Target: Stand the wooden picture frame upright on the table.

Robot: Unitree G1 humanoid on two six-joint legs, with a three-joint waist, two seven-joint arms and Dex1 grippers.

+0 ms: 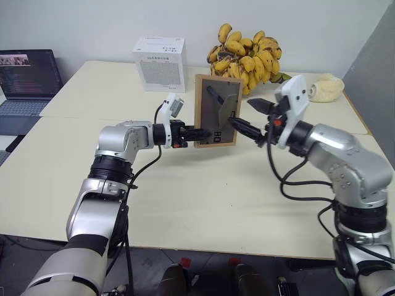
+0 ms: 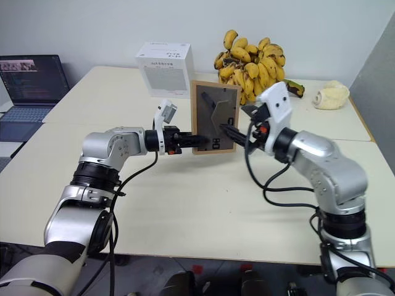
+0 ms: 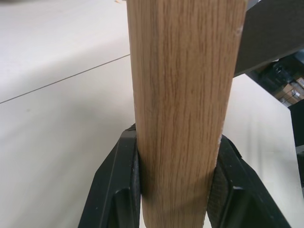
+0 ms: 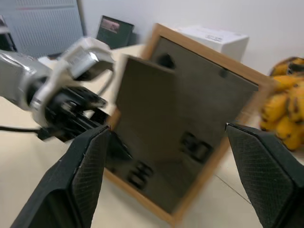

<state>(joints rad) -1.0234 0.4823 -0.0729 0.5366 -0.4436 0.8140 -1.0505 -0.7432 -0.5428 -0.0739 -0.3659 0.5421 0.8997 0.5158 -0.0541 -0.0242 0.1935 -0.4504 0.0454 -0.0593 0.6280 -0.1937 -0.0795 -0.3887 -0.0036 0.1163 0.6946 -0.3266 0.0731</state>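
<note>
Two head views place the wooden picture frame (image 1: 216,111) upright at centre above the table (image 1: 203,197), left gripper (image 1: 199,133) clamping its edge. Left wrist view shows fingers (image 3: 124,180) pinching wood. Right wrist view shows right gripper (image 4: 164,178) fingers spread wide, empty.

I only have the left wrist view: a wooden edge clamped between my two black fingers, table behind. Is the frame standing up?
Observer: The wooden picture frame is upright, its dark grey back toward the robot, and the left hand pinches its left edge low down.
Operator: Is the stand flap out?
Observer: It looks swung out from the back, at the middle of the frame.
Operator: Where is the other hand?
Observer: The right hand is open at the frame's right side, one finger near the back, gripping nothing.
Operator: Anything close behind it?
Observer: A bunch of bananas and a white box sit further back on the table.
</note>
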